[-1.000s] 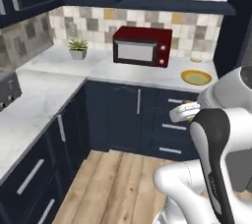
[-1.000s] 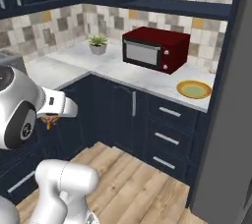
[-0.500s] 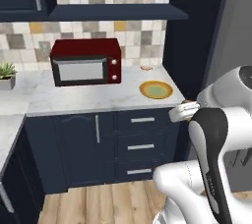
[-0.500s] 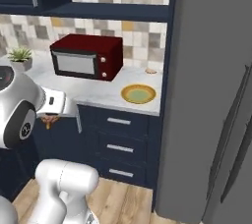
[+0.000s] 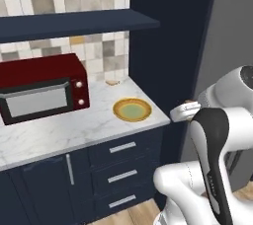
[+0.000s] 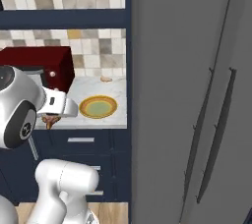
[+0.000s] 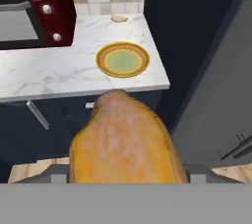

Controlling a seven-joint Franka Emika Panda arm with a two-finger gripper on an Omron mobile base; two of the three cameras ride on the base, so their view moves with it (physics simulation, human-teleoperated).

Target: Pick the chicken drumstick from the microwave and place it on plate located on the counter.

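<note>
Navy cabinets and a tiled backsplash frame the white marble table [image 5: 74, 130], which ends against a tall dark panel with grey fridge doors [image 6: 197, 95] to its right. Close to the hand camera, the chicken drumstick [image 7: 125, 142] looms large and golden-orange, its rounded end pointing toward the table edge; it sits held at the gripper [image 7: 125, 179], whose fingertips are hidden under the meat, so the jaws appear closed on it. From the right base camera a small brown piece of the drumstick [image 6: 49, 120] hangs below the white hand, in the air in front of the drawer fronts and short of the table.

Ahead of it on the table lies the plate [image 7: 122, 59], yellow-orange at the rim and pale green in the centre, with nothing on it, near the table's right end [image 5: 132, 109]. Behind the plate, close to the tiles, rests a small pale food scrap [image 7: 118, 18]. Left of the plate stands a dark red appliance [image 5: 42, 88] with a black-framed window and two pale knobs, its door shut. Below the table run navy drawers [image 5: 121, 174] with silver bar handles.
</note>
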